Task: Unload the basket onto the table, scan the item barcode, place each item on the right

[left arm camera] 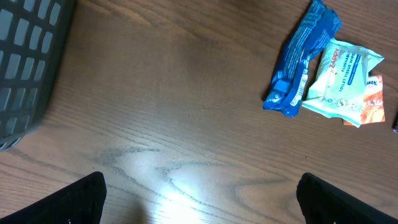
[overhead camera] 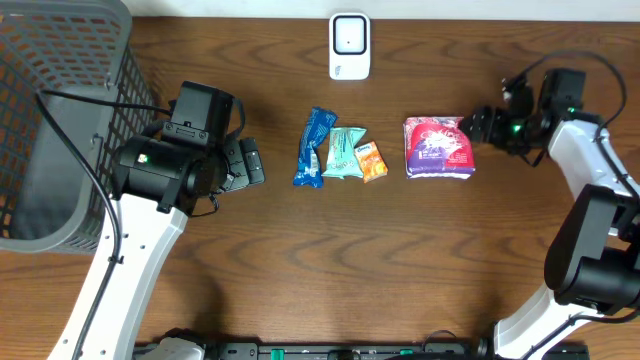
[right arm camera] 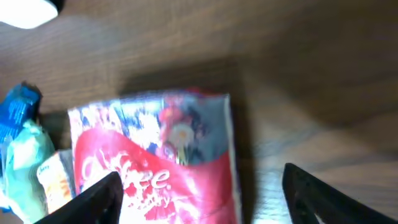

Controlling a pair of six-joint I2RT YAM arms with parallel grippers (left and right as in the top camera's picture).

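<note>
Overhead: right gripper (overhead camera: 482,124) sits at the right edge of the red pack (overhead camera: 438,148), scanner (overhead camera: 349,46) far-centre. I'd straddle the pack squarely before squeezing.

Left wrist: left gripper (left arm camera: 199,188) spread wide, holding nothing.

Right wrist: fingers (right arm camera: 93,199) spread with one over the pack and one past its edge, not clamped yet.

The teal wipes pack (left arm camera: 341,78) carries a red brand word that looks like "ZAPPY", with blue print below it that seems to read "TOILET TISSUE WIPES". The red floral pack (right arm camera: 155,168) shows white script ending in "ree". Print on the blue packet (left arm camera: 300,59) is too small to read.
</note>
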